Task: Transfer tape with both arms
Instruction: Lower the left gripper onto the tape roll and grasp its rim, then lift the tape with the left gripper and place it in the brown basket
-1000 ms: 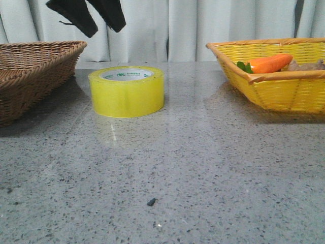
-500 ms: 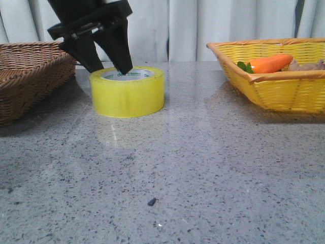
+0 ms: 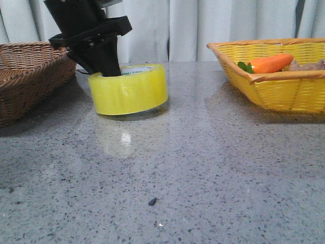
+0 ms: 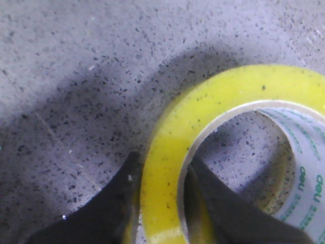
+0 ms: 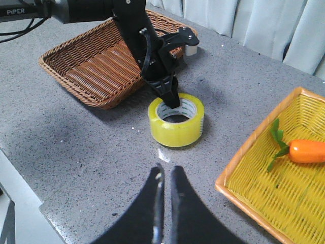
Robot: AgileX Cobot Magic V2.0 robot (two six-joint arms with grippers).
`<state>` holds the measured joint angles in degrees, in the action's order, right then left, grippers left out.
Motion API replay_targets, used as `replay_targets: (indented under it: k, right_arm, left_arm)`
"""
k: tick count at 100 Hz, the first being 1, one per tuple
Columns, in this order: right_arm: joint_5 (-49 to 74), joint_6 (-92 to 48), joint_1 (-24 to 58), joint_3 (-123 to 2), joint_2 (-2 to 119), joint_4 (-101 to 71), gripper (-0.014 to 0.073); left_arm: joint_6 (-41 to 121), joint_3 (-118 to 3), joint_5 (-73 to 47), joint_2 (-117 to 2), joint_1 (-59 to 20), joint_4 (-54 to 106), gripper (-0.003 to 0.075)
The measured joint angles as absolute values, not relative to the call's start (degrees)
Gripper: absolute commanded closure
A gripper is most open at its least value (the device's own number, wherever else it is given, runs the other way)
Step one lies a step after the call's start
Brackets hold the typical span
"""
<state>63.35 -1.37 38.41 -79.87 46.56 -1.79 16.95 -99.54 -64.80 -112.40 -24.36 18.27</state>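
Note:
The yellow-green tape roll (image 3: 129,91) sits on the grey stone table, left of centre, slightly tilted. My left gripper (image 3: 104,71) comes down from above and is shut on the roll's wall at its left side. In the left wrist view one finger (image 4: 119,198) is outside the yellow wall (image 4: 165,152) and the other (image 4: 213,203) is inside the white core. The right wrist view shows the roll (image 5: 176,124) with the left gripper (image 5: 170,99) on it. My right gripper (image 5: 166,170) hovers high above the table in front of the roll, fingers together and empty.
A brown wicker basket (image 3: 30,66) stands left of the roll, also seen in the right wrist view (image 5: 101,66). A yellow basket (image 3: 274,91) at the right holds an orange carrot (image 3: 269,63). A small dark speck (image 3: 151,202) lies near the front edge.
My left gripper came down from above the roll and closed on its left wall. The roll has shifted a little to the right and tilted.

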Motion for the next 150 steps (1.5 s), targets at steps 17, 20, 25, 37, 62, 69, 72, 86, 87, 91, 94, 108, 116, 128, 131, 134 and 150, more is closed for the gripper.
replay_targets:
  k: [17,20,25,37,62,69,72,86,87,91,94,108,116,128,131,134,150]
  right_arm:
    - [63.35,-1.37,38.41,-79.87,46.56,-1.79,0.0650]
    - [63.35,-1.37,38.41,-79.87,46.56,-1.79,0.0650]
    - [63.35,-1.37,38.41,-79.87,46.56,-1.63,0.0650]
    - [63.07,-1.37,38.41,-79.87,46.56,-1.65,0.0650]
    - [61.20,-1.26,38.41,-79.87,46.56,-1.51,0.0650]
    - [60.82,-1.26,38.41,-79.78,46.56,-1.51,0.0650]
    - [60.73,-1.26,38.41,-79.78,46.56,-1.51,0.0650]
    - [60.73,-1.26,38.41,-79.52,46.56,-1.51,0.0650]
    - [60.73,-1.26,38.41,-79.48,46.56,-1.51,0.0650]
    - [60.73,-1.26,38.41,-79.48,46.56,-1.51,0.0650]
    - [60.73,-1.26,38.41,-79.39,46.56,-1.51,0.0650]
    - [60.73,-1.26,38.41,-79.26,46.56,-1.38,0.0650]
    - [60.97,-1.26,38.41,-79.26,46.56,-1.38,0.0650]
    - [62.01,-1.19,38.41,-79.26,46.56,-1.38,0.0650]
    - [62.45,-1.19,38.41,-79.26,46.56,-1.38,0.0650]
    - [62.71,-1.19,38.41,-79.26,46.56,-1.38,0.0650]
    - [62.40,-1.30,38.41,-78.04,45.95,1.17,0.0650]
  left_arm:
    - [17.51,-100.91,-65.95,-111.61,-24.36,19.74,0.0741]
    - [17.73,-101.55,-66.22,-110.99,-24.36,19.86,0.0741]
    - [18.01,-102.90,-66.35,-108.95,-24.36,20.15,0.0741]
    - [18.08,-106.63,-66.42,-101.91,-24.00,19.77,0.0741]
    - [17.65,-108.29,-71.80,-89.26,-18.60,5.33,0.0741]
    - [16.31,-107.39,-72.90,-88.20,-15.83,0.00,0.0741]
    - [16.03,-106.57,-72.90,-87.86,-14.58,-1.55,0.0741]
    - [15.27,-100.76,-72.94,-87.46,-8.42,-5.15,0.0741]
    - [15.21,-100.05,-72.94,-87.46,-7.92,-5.26,0.0741]
    - [15.12,-98.25,-72.81,-87.46,-6.87,-5.40,0.0740]
    - [15.12,-96.47,-72.25,-87.46,-6.02,-5.43,0.0740]
    - [14.99,-90.03,-67.68,-87.46,-4.09,-5.43,0.0715]
    - [14.23,-86.92,-64.28,-87.46,-3.46,-5.43,0.0644]
    - [13.34,-83.58,-60.74,-87.77,-3.31,-5.08,0.0439]
    - [12.54,-83.27,-60.42,-87.77,-3.31,-4.82,0.0389]
    - [11.71,-82.89,-60.21,-87.90,-3.31,-4.65,0.0334]
    - [9.78,-82.54,-57.89,-86.80,-3.31,1.96,0.0293]
